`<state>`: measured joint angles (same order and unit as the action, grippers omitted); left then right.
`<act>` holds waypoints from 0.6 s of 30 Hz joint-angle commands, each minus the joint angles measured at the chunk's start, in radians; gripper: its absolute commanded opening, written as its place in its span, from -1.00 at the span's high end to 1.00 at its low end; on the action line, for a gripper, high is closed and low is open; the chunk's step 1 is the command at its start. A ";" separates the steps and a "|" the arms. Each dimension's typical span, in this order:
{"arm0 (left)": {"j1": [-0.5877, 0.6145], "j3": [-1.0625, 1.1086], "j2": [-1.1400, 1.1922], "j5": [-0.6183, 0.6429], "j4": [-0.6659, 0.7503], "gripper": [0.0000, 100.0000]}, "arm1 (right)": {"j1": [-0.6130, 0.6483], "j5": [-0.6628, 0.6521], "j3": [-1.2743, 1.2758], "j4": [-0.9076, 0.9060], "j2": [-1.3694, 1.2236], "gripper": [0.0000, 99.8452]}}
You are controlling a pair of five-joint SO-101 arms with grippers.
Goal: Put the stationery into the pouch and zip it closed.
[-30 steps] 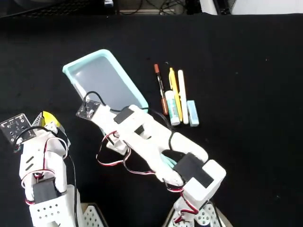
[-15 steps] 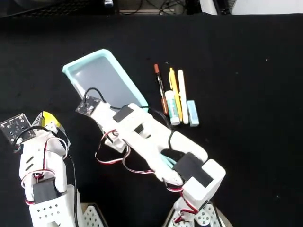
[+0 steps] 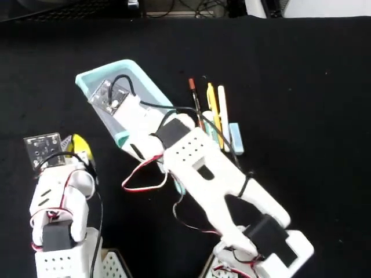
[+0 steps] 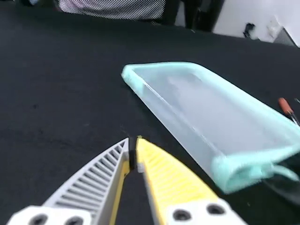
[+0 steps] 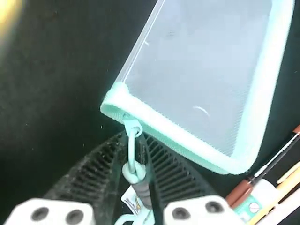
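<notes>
From above, the teal-rimmed clear pouch lies at a slant on the black bench, left of its middle. One short end points toward the back-left corner, and the right arm stretches over most of the pouch. Just beside the pouch's right long edge is a row of stationery: a brown pen, a yellow marker, a cream marker and a pale blue eraser. The left gripper sits near the bench's front-left, apart from the pouch. In the left wrist view, the left gripper has its 2 fingers, 1 white and 1 yellow, drawn almost together with only a thin gap at the tips and nothing between them. It hangs over bare bench, short of the pouch, and the brown pen lies past the pouch's far side. In the right wrist view, the right gripper has its 2 black fingers pressed in on the teal zip pull. The pull hangs from the slider at a corner of the pouch, and the brown pen lies by the pouch's neighbouring corner.
</notes>
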<state>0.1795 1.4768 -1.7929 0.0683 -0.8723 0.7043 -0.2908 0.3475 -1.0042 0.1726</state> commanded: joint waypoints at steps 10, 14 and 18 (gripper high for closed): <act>-0.113 -0.091 -0.011 0.078 -0.028 0.77 | 0.058 -0.035 -0.048 -0.005 0.099 0.98; -0.113 -0.120 -0.011 0.075 -0.058 0.74 | 0.060 -0.035 -0.047 -0.005 0.099 0.98; -0.114 -0.113 -0.011 0.075 -0.054 0.64 | 0.058 -0.035 -0.047 -0.005 0.097 0.98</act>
<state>0.0783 1.4108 -1.7929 0.1358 -0.9260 0.7564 -0.3184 0.3475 -1.0042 0.2309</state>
